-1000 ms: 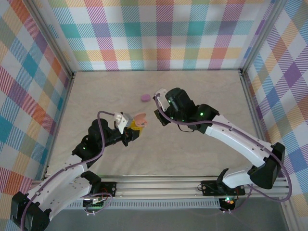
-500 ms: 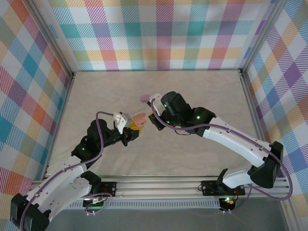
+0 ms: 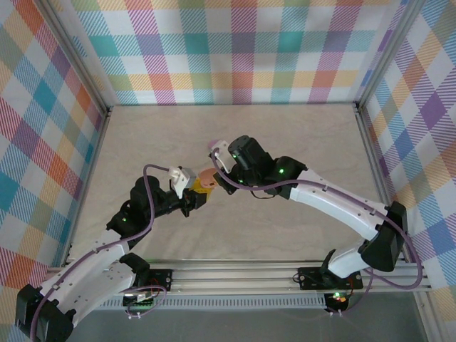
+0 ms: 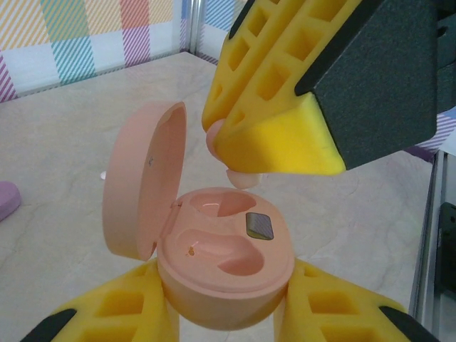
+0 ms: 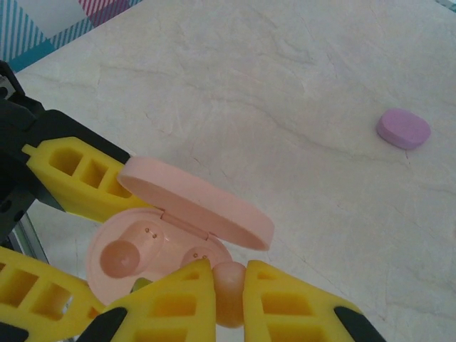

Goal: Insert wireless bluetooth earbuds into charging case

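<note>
My left gripper is shut on the base of a pink charging case, held above the table with its lid hinged open. Both moulded wells in the case look vacant. My right gripper is shut on one pale pink earbud and hangs right over the far well. From the left wrist the earbud pokes out below the right fingers, a little above the case. From the top camera the case sits between the left gripper and the right gripper.
A shut purple round puck lies on the marble table behind the grippers. The right wrist partly covers the puck from above. Checked walls enclose the table on three sides.
The right arm has swung left and nearer, bringing the earbud from beside the purple puck to just above the open case. The left arm and the case have stayed put.
</note>
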Robot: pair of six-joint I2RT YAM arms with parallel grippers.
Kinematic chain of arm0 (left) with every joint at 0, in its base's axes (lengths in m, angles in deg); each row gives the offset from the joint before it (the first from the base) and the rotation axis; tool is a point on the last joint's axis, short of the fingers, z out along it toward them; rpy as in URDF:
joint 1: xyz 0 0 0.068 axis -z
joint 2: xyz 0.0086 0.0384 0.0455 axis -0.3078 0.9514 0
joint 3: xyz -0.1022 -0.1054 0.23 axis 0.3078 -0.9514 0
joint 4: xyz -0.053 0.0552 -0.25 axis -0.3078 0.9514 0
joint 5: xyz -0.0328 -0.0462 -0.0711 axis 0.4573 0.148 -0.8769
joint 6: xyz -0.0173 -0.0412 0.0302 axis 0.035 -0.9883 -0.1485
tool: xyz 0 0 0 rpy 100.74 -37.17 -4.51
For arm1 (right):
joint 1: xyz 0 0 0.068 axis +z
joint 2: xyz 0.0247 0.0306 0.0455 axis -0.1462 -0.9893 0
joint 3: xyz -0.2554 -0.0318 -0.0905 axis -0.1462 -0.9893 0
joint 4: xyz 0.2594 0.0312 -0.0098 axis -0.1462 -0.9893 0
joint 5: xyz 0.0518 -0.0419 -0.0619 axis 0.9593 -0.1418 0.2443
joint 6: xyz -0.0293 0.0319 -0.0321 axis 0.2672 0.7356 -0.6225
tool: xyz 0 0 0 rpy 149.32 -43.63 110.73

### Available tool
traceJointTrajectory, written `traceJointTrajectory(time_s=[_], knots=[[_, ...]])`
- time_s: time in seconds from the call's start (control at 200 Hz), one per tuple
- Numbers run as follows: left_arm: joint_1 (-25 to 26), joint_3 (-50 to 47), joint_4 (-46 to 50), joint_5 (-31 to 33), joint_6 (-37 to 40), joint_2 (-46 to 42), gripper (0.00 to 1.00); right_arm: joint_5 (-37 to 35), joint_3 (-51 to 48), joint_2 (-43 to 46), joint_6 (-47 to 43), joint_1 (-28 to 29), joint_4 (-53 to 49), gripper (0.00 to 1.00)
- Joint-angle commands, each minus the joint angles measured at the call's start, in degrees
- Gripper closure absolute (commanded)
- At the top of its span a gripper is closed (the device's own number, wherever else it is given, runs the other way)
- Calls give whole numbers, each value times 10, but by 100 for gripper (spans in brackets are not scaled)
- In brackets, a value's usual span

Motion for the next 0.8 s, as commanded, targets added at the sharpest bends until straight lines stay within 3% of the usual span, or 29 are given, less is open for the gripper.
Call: traceJointTrajectory(time_s=[0.0, 0.56, 0.795], knots=[[-1, 3, -29, -10, -5, -4, 84, 13, 22, -9, -16, 6, -4, 87], [-1, 0, -31, -1, -4, -8, 84, 25, 33, -22, -68, 9, -54, 86], [-1, 0, -30, -1, -5, -9, 83, 61, 49, -35, -93, 10, -79, 80]])
